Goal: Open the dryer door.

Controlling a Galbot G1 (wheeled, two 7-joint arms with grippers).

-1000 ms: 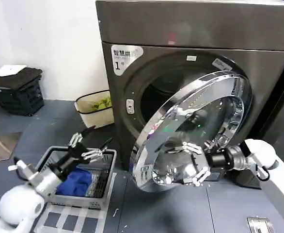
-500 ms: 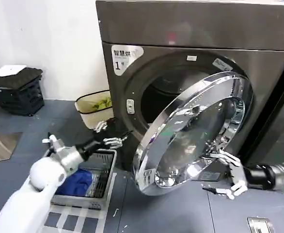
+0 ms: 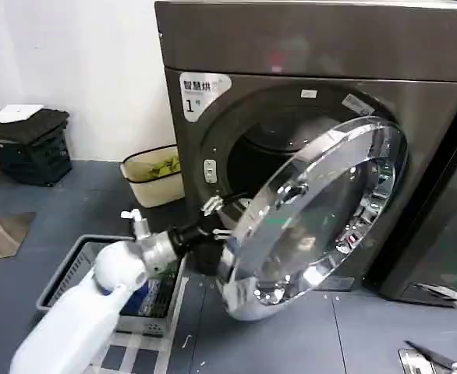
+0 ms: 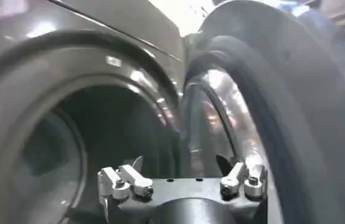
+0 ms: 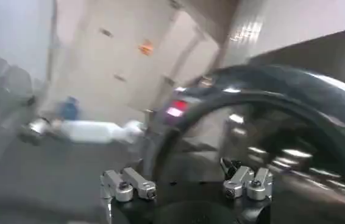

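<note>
The dryer (image 3: 291,47) is a big grey-brown front loader. Its dryer door (image 3: 322,210), chrome-rimmed with dark glass, stands partly open, swung out towards me with the dark drum showing behind its left edge. My left gripper (image 3: 227,218) is open in the gap at the door's lower left edge, between the rim and the dryer front. In the left wrist view that gripper (image 4: 181,169) has nothing between its fingers, the door's inner side (image 4: 270,109) close by. My right gripper (image 3: 419,318) hangs open low on the right, apart from the door; the right wrist view shows it (image 5: 184,173) empty.
A grey laundry basket (image 3: 65,265) sits on the floor under my left arm. A white bin (image 3: 154,175) and a black crate (image 3: 30,144) stand by the wall on the left. A darker neighbouring machine (image 3: 455,195) adjoins the dryer on the right.
My left arm swung from above the basket to the door's left edge. The right gripper drew back from the door front, down to the lower right. The door stands a little wider.
</note>
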